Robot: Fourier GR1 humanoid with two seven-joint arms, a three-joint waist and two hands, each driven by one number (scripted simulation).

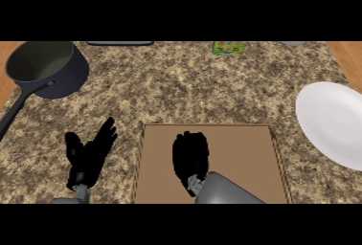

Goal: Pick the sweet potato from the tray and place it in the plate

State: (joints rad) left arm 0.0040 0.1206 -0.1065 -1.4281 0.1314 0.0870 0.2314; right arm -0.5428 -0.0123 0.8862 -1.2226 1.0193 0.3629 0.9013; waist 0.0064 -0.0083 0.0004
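No readable text, label, brand name, number or sign appears anywhere in the head view. The one printed surface is a small green packet (230,47) lying at the far edge of the speckled brown granite desk (184,86), right of centre; it carries a grid of tiny red and yellow marks, too small to make out as letters or figures.

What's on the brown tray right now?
Only the right hand shows on the tray, lying palm down. It covers whatever is under it, so no sweet potato is visible.
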